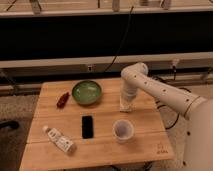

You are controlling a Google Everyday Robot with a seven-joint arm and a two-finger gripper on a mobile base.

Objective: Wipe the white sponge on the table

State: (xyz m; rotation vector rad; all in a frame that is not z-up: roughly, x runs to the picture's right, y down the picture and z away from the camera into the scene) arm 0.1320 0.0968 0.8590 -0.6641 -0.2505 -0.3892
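Note:
The table [100, 145] is a light wooden top with plank seams and a small dark logo at its front right corner. My white arm reaches in from the right, and its wrist points straight down over the right middle of the table. My gripper [125, 106] is a little above the table surface, right of the green bowl [86, 92] and behind the translucent cup [123, 130]. A small off-white block at its tip looks like the white sponge [125, 108]; most of it is hidden by the gripper.
A red object [62, 99] lies left of the bowl. A black phone [87, 126] lies flat at the middle front. A white labelled bottle [59, 140] lies on its side at the front left. A dark wall and cables are behind the table.

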